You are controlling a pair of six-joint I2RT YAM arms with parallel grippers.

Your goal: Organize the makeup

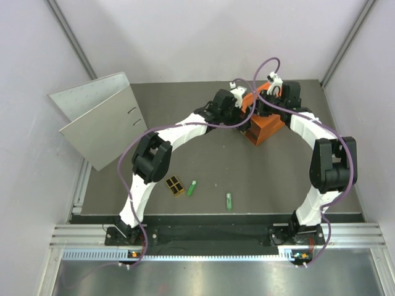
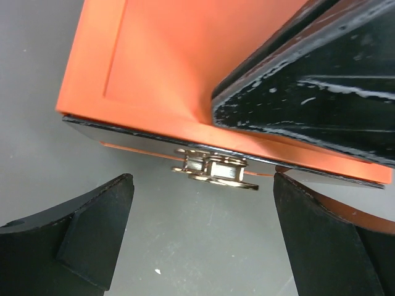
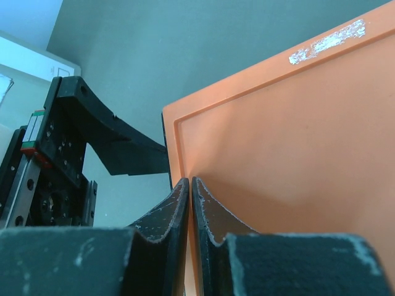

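Both at box (image 1: pixel 266 126) edge: left claw (image 2: pixel 203 206) spread before latch (image 2: pixel 213 169), right claw (image 3: pixel 191 203) pinched.

I could read no words, numbers or signs anywhere; the white scuff on the orange box (image 3: pixel 327 43) held nothing legible.

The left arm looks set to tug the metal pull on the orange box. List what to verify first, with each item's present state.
1. Left fingers open, one on each side of the metal pull: ok.
2. Pull gripped: not ok, both fingers stand clear of it.
3. Right fingers shut, tips against the top of the orange box: ok.
4. Box front shut or ajar: cannot tell.
5. Palette and two green sticks lie on the table near the bases, away from both grippers: ok.
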